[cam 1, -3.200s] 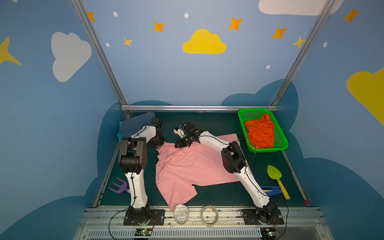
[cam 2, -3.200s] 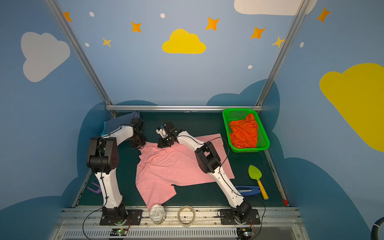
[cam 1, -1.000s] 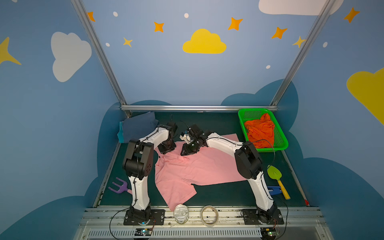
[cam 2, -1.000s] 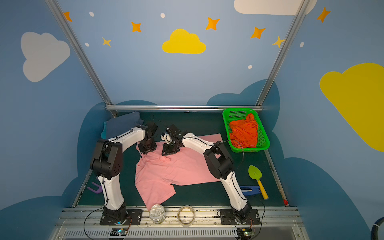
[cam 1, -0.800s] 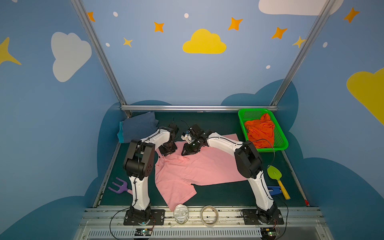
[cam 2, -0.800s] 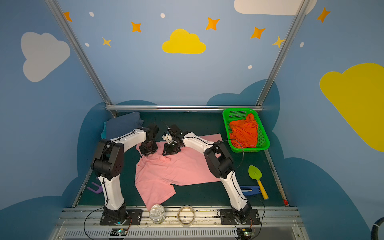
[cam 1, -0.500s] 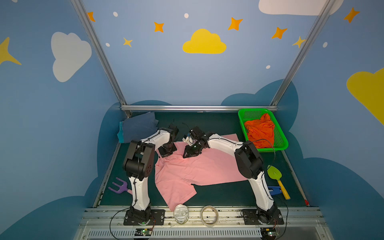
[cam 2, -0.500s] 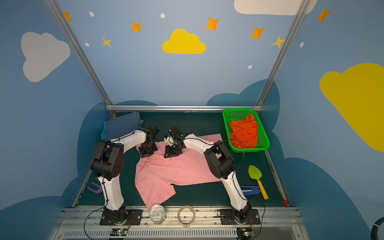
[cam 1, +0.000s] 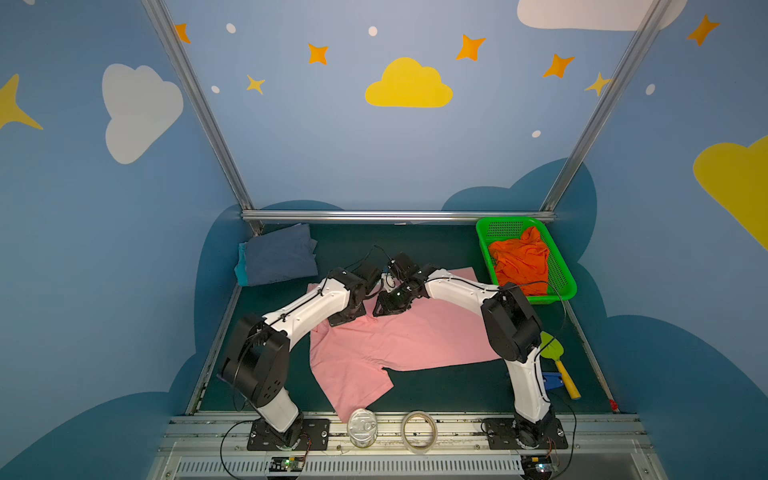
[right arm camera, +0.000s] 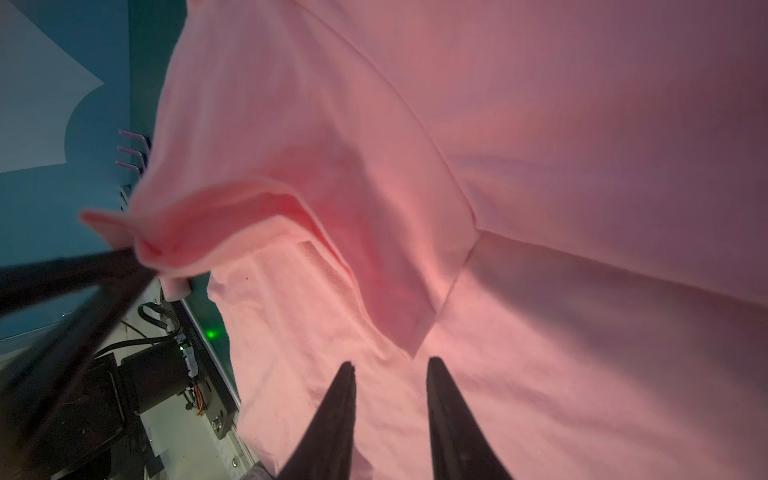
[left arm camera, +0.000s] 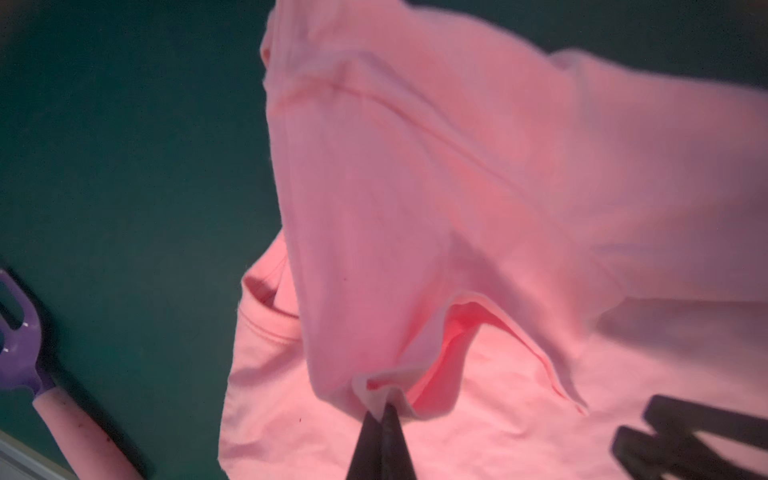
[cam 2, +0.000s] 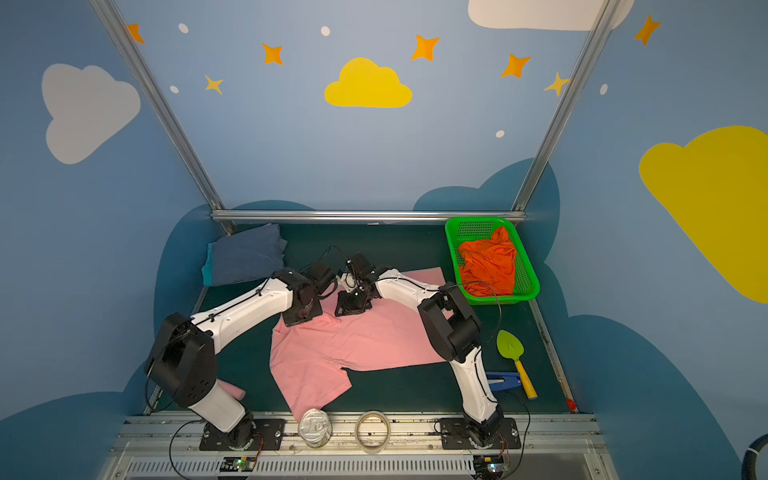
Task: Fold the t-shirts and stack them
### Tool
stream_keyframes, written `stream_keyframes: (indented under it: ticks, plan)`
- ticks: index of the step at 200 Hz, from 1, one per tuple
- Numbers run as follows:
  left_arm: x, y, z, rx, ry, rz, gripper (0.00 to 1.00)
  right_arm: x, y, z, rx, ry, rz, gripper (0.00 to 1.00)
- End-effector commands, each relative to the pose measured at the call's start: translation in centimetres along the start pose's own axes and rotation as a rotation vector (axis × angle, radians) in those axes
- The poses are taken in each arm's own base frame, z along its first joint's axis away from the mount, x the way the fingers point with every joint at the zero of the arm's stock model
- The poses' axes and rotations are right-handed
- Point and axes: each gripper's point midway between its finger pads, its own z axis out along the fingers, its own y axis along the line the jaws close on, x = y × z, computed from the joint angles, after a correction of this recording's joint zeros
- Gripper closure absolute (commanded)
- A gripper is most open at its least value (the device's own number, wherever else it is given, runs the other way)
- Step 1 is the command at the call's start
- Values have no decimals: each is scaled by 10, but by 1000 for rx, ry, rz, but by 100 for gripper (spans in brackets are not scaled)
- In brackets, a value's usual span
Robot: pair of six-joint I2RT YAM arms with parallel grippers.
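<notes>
With left tool (left arm camera: pixel 383 415) pinching light pink cotton t-shirt (cam 1: pixel 415 336) away from green plastic mesh basket (cam 1: pixel 503 230), shut narrowly parted, empty right tool (right arm camera: pixel 390 374) on adjacent edge; lift evenly.

The blue t-shirt (cam 1: pixel 280 255) covers most of the teal t-shirt (cam 1: pixel 242 268).

The left gripper (left arm camera: pixel 384 409), its black jaws pressed together, pinches a raised fold of the pink t-shirt (left arm camera: pixel 457 187), which drapes in wrinkles over the dark green table (left arm camera: pixel 124 166). A purple toy rake (left arm camera: pixel 20 345) with a pink handle lies nearby.
</notes>
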Motion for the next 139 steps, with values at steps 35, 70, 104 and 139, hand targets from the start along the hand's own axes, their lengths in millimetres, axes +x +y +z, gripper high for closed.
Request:
stream_keyframes:
  ticks: [35,70,104,139]
  plan:
    - [42,52,31,-222,78,-26,72,-3,11,-17,-20,-35,-30,69]
    - [-4,53,-11,-201,-55,-46,70,-6,2,-26,1,-56,-23,68]
    - [-53,34,-43,-63,-182,-135,67,-17,1,-31,18,-80,-9,67]
    - [-42,3,-9,6,-43,-130,71,-22,21,-17,10,-49,-43,67]
